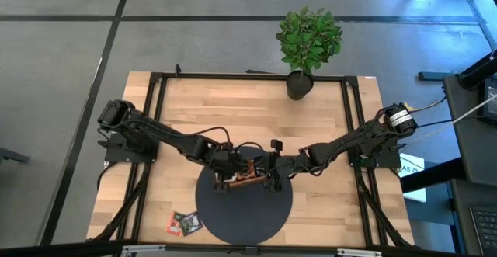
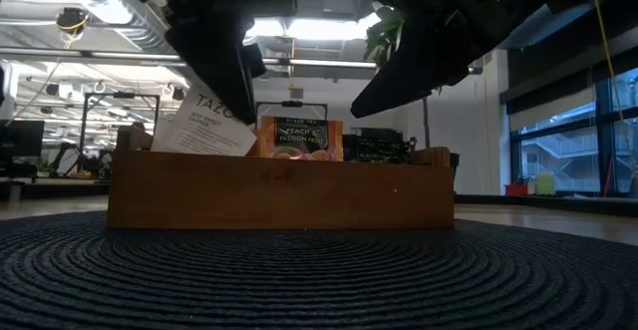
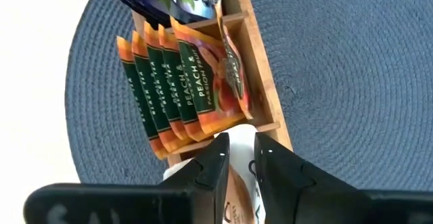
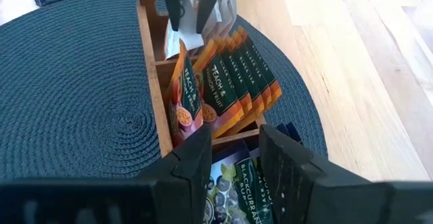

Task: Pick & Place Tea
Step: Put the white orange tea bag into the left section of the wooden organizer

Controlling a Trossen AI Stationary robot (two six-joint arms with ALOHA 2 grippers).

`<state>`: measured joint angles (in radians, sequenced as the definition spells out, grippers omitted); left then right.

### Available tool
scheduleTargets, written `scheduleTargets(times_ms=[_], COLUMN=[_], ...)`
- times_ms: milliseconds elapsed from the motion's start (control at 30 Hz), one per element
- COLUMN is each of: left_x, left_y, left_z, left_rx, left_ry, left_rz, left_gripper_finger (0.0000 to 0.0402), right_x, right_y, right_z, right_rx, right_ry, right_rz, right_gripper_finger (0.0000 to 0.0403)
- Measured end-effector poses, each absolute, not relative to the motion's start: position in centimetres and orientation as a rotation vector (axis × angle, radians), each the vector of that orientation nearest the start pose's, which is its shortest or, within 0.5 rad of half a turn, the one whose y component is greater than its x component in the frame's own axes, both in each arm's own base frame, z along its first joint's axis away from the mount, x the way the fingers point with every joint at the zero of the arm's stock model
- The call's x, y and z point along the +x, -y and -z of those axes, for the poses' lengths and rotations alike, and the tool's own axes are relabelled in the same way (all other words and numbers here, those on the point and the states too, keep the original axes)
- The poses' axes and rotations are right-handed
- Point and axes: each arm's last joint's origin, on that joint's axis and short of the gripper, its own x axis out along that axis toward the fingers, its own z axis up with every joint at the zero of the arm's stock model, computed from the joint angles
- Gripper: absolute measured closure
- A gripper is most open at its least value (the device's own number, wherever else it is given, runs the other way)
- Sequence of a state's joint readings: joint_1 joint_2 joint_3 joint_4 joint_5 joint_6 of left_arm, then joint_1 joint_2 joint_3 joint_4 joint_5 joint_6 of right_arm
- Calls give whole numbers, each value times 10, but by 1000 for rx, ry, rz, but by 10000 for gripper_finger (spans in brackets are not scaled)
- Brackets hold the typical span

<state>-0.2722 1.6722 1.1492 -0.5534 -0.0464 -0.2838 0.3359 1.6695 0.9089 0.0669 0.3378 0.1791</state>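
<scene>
White paper sachet (image 3: 238, 158) between left gripper's parted fingers over wooden tray (image 1: 247, 178), frame centre; right gripper (image 4: 233, 158) parted above glossy blackcurrant sachets (image 4: 238, 187); woven round mat (image 1: 245, 210) beneath.

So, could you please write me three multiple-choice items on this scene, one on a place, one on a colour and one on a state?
1. Where does the wooden tray stand?
A. on the round dark mat
B. on the bare table beside the plant
C. on the floor

2. What colour edges the peach sachets in the tray's middle compartment?
A. blue
B. orange
C. pink

3. What is the left gripper doing?
A. hanging open, far from the tray
B. poised part open around a white sachet at the tray's end compartment
C. holding the plant pot

Answers:
1 A: the high view shows the tray on the mat.
2 B: both wrist views show orange borders.
3 B: the right wrist view shows its fingers still parted at the white sachet.

The right gripper is open over the tray's other end.
</scene>
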Motion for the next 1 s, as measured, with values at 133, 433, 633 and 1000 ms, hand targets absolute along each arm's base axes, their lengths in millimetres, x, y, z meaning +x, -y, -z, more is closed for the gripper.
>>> scheduleTargets(times_ms=[133,433,633,1000], left_x=[323,323,323,325], left_y=[90,90,89,84], left_z=[-211,-211,-213,-215], left_rx=[-83,-71,-117,-204], left_ry=[-1083,-1078,-1071,-1076], left_rz=[60,80,51,-9], left_gripper_finger=[335,336,338,340], right_x=[322,322,322,322], right_y=[-102,-102,-102,-102], right_z=[-180,-180,-180,-180], right_rx=[-57,-57,-57,-56], right_ry=[-650,-650,-650,-649], right_rz=[60,60,60,60], right_gripper_finger=[276,276,276,276])
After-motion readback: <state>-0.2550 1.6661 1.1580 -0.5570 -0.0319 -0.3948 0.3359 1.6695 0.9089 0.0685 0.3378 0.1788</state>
